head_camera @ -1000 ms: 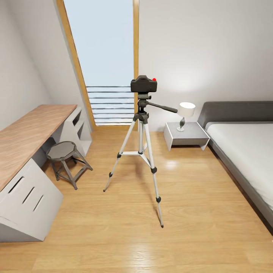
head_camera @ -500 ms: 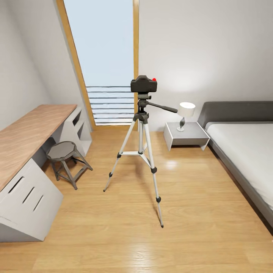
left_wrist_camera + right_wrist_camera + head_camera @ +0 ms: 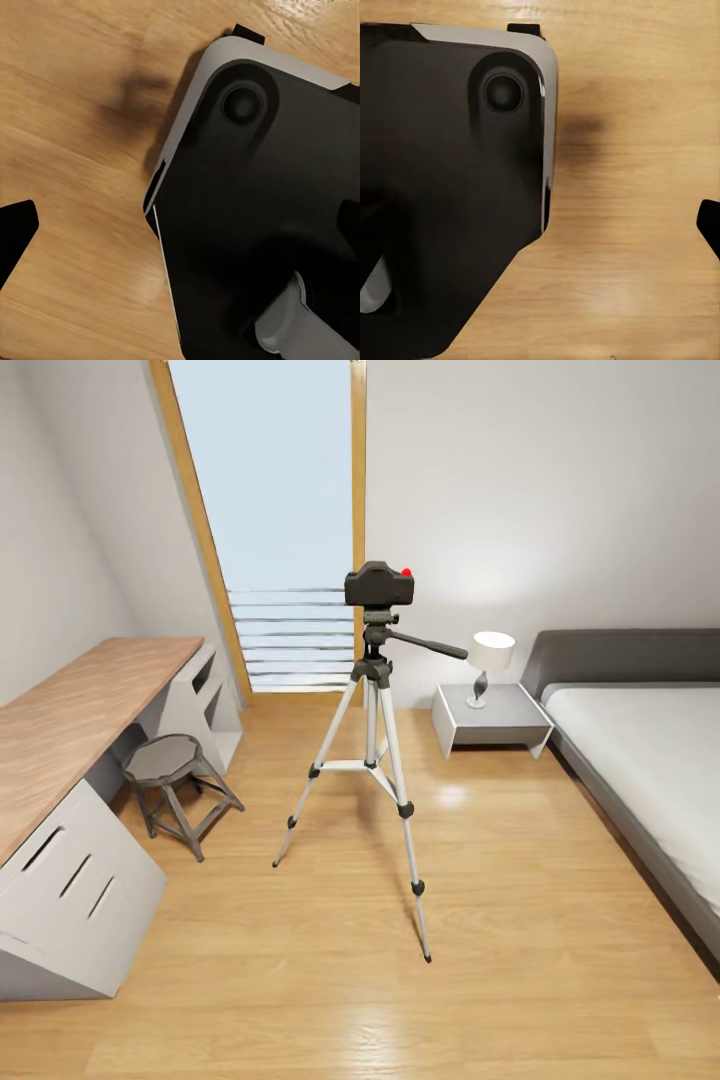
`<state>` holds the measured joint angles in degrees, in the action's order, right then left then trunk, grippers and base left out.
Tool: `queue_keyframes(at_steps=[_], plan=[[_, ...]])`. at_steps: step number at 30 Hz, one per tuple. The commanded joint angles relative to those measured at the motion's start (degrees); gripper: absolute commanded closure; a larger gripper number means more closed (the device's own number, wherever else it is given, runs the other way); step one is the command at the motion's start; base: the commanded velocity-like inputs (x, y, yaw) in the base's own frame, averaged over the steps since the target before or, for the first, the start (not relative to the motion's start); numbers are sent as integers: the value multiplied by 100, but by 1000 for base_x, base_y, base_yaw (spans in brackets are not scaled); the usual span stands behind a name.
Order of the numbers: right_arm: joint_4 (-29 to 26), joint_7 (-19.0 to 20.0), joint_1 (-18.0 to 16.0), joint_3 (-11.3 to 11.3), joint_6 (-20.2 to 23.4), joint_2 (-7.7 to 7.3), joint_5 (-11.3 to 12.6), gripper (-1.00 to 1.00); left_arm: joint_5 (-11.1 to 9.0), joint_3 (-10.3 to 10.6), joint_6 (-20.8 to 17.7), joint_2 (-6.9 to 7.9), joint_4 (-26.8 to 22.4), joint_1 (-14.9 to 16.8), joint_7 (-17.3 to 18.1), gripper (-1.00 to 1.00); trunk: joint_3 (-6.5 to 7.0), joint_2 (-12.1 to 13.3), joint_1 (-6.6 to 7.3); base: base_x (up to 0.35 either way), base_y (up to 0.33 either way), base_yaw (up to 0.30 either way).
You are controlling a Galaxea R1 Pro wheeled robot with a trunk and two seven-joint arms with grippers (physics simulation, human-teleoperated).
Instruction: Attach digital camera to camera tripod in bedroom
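Head view: digital camera (image 3: 379,584) sits on top of the camera tripod (image 3: 372,760), seated on the black head, red button up and toward its right end. Pan handle runs out to the right from the head. The tripod stands on the wood floor (image 3: 330,960) mid-room, three legs spread, one foot nearest the viewer, one toward the stool (image 3: 178,788), the third mostly behind the column.

Around it in the bedroom: tall wood-framed window (image 3: 270,520) directly behind the camera; long wooden desk (image 3: 70,710) along the left wall, stool just off its front edge; low grey nightstand (image 3: 490,720) to the right of the tripod with a white-shaded lamp (image 3: 490,660) on it; bed (image 3: 640,750) against the right wall, its headboard just beside the nightstand.

Wrist views: both look straight down on the floor and the robot's own dark base (image 3: 262,217). Left wrist: one black fingertip (image 3: 15,232) at the frame edge, the other probably the dark sliver at the opposite edge, so the left gripper looks spread wide with nothing in it. Right wrist: one dark fingertip (image 3: 710,225) at the edge; spacing cannot be told.

Camera and tripod stand well apart from both grippers, which hang low beside the base.
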<state>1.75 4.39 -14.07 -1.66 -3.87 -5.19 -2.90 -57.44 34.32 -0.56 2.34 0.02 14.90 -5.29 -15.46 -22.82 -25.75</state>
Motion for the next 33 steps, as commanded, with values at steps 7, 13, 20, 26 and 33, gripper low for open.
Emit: queue_keyframes(at_steps=[7,13,20,26,33], plan=[[19,10,-8,-19,-43,7,-34,-100,-39,48,-6,-5,0,4,-16,-100,53,-9,-3,0,0,0],[19,9,-8,-16,-61,3,-35,-100,-29,54,-6,-4,-7,4,-10,-100,107,-9,-3,0,0,0],[19,9,-8,-8,-68,1,-65,-100,-18,60,-6,6,-12,4,-9,-100,171,-9,-3,0,0,0],[19,9,-8,4,-65,-23,-74,-100,54,76,-3,16,-31,4,-8,-100,226,-9,-3,0,0,0],[19,-22,-8,7,-70,-34,-79,-100,76,95,-2,20,-75,4,-7,-100,291,-9,-3,0,0,0]])
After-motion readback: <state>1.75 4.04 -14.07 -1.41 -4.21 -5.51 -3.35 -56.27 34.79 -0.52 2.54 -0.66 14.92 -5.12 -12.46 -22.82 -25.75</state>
